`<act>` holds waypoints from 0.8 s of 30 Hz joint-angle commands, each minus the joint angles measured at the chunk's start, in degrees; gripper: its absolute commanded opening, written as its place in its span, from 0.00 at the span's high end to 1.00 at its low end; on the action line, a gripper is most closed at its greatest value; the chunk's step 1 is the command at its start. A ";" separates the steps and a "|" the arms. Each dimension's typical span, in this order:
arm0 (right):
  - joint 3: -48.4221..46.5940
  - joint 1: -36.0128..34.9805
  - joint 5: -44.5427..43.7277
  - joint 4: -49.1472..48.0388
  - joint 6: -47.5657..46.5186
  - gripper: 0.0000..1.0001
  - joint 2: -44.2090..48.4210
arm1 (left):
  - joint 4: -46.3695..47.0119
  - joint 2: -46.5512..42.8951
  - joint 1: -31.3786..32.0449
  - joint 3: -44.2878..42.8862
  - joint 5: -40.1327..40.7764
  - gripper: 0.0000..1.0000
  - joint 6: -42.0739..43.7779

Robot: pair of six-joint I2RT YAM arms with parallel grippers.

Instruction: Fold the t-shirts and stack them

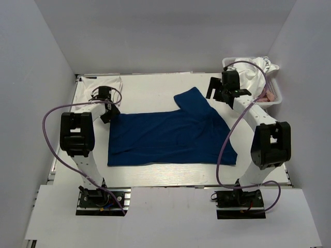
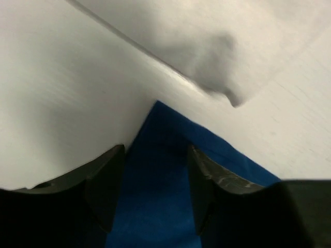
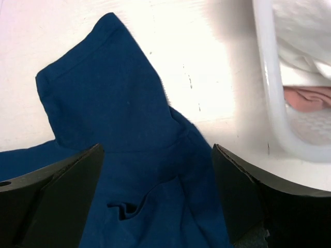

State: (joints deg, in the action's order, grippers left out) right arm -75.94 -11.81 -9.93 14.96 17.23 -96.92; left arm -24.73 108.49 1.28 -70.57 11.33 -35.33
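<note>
navy tee (image 1: 170, 137): spread flat in the middle of the table (image 1: 155, 88), one sleeve (image 1: 191, 101) sticking out toward the far side
left gripper (image 2: 155, 175): jaws apart, holding nothing, right over the tee's far-left corner
right gripper (image 3: 158, 170): wide open, empty, hovering above the sleeve
white tee (image 1: 106, 82): folded, far-left corner
basket (image 1: 275, 102): far right, with white tees (image 1: 256, 72) and a pink one (image 3: 310, 98) inside
</note>
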 commanded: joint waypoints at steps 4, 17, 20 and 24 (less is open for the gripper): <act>-3.86 -0.49 6.65 -4.68 -3.96 0.10 -5.27 | -2.77 5.41 -0.05 -6.68 2.64 0.51 1.23; -31.00 -4.80 2.82 3.93 -8.01 0.10 -32.06 | -4.62 6.39 -0.05 -6.08 2.20 0.92 2.46; -42.32 -4.80 2.81 5.78 -8.00 0.10 -37.78 | -5.41 5.86 -0.05 -5.46 2.20 1.00 2.46; -48.94 -4.97 2.65 5.43 -8.01 0.10 -45.01 | -5.42 4.72 -0.05 -4.93 1.59 1.00 2.99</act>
State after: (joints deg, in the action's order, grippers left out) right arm -120.79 -16.95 -5.91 19.51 9.93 -139.15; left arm -26.06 114.72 1.28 -77.89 13.13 -33.30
